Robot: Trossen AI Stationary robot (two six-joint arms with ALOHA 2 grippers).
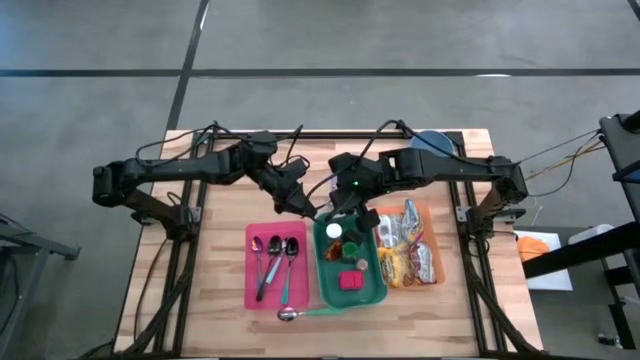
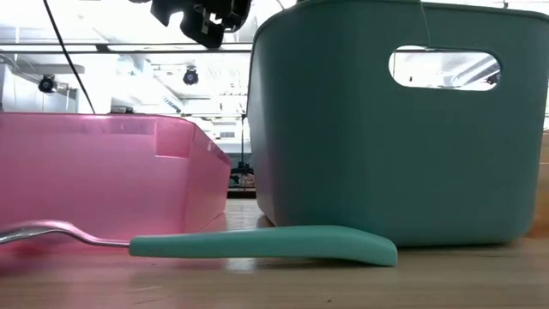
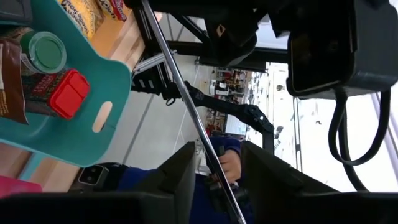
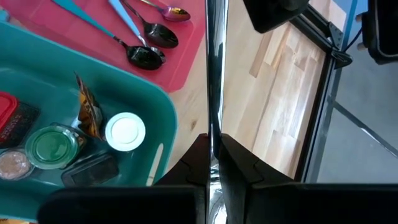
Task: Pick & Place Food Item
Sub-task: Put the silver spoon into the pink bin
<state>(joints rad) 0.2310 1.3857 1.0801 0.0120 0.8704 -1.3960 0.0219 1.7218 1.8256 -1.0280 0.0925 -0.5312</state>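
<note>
The right end effector (image 4: 212,163) was clamped on a thin metal rod (image 4: 215,74) above the teal bin (image 1: 322,285); the left end effector (image 3: 212,177) stood apart around it. Rigid, slick: grip mid-shaft. Snack packets (image 1: 405,250) lay at three o'clock.

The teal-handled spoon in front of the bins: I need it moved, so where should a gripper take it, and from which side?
Probably grip the teal-handled spoon mid-handle, coming straight down from above. It lies flat on the wooden table, in front of the pink bin and the teal bin. The handle is broad and long; the metal neck looks thin.
</note>
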